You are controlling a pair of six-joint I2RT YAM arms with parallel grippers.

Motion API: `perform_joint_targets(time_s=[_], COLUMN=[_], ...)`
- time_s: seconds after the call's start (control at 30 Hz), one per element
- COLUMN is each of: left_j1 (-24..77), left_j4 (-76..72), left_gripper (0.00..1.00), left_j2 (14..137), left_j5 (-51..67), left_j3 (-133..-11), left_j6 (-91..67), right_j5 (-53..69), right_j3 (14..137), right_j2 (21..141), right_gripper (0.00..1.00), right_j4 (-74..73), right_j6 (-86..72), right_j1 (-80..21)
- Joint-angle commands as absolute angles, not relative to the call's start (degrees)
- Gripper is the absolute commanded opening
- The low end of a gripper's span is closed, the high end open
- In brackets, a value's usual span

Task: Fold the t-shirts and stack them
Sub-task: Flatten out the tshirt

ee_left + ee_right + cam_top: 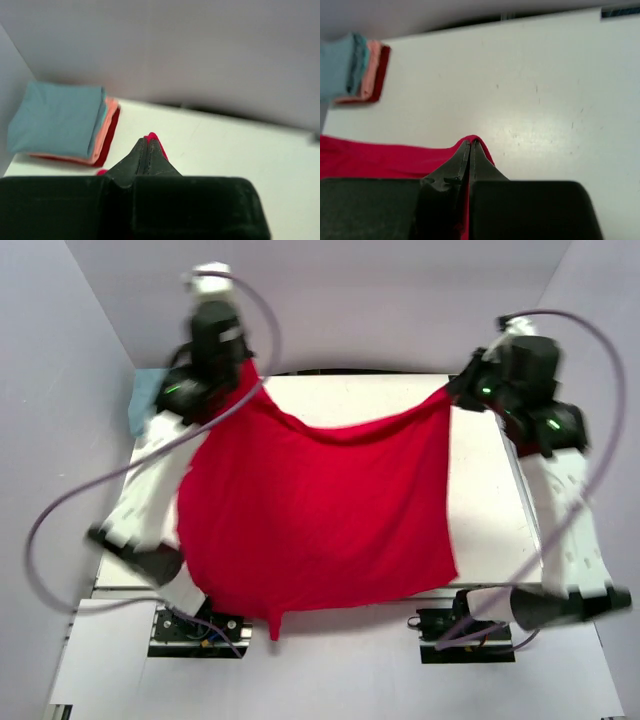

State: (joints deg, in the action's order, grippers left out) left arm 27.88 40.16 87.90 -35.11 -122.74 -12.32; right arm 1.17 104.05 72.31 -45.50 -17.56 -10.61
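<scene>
Top view, shirt: We see the red shirt, soft and smooth, spread wide between both arms. Its top edge sags in the middle, and its bottom reaches toward the near table edge.
Top view, grippers: The left gripper pinches one top corner and the right gripper pinches the other.
Top view, room: The table is flat and white. Plain pale walls stand around it.
Left wrist view, fingers: We see black fingers squeezed together on a small bit of red cloth.
Left wrist view, pile: The folded pile sits in the table's far left corner. Its neat rectangles are light blue on top, pink below and red at the bottom.
Right wrist view, fingers: The black fingers are clamped on a red fold, and more red cloth trails to the left.
Right wrist view, table: We see the white top with tiny marks, and the pile blurry at the far left.
</scene>
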Motion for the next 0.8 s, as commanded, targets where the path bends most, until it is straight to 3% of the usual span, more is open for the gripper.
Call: perform_joint_targets(time_s=[0.0,0.13,0.27,0.3,0.37,0.5,0.57,0.67,0.77], left_j1=[27.69,26.73,24.96,24.87,24.79,24.79,24.79,24.87,25.05], left_j4=[42.62,45.26,39.15,37.46,34.03,31.99,33.65,35.59,34.46], left_gripper=[0.0,0.0,0.0,0.0,0.0,0.0,0.0,0.0,0.0], left_j2=[96.83,110.36,114.88,111.65,108.39,101.1,99.06,93.71,85.54], left_j5=[-34.45,-37.53,-40.42,-42.0,-42.63,-42.28,-41.75,-37.54,-32.27], left_j3=[-125.03,-141.34,-146.8,-145.3,-143.27,-143.53,-142.48,-134.42,-117.65], left_j6=[-7.75,-3.97,2.44,4.55,6.06,8.87,8.7,4.85,-1.47], right_j5=[5.53,5.89,6.59,6.59,6.85,6.07,5.02,2.56,1.23], right_j3=[100.82,105.62,130.63,144.61,149.67,124.94,123.14,112.18,98.3], right_j2=[76.62,90.82,104.54,107.29,108.47,97.13,96.51,93.26,87.47], right_gripper=[0.0,0.0,0.0,0.0,0.0,0.0,0.0,0.0,0.0], right_j4=[-38.34,-36.73,-45.15,-47.35,-47.56,-38.15,-40.5,-37.47,-33.68], right_j6=[-16.44,-15.47,-15.2,-15.29,-16.17,-15.91,-14.68,-12.31,-12.13], right_j1=[-10.55,-10.55,-10.99,-10.99,-10.64,-9.76,-9.67,-9.23,-9.05])
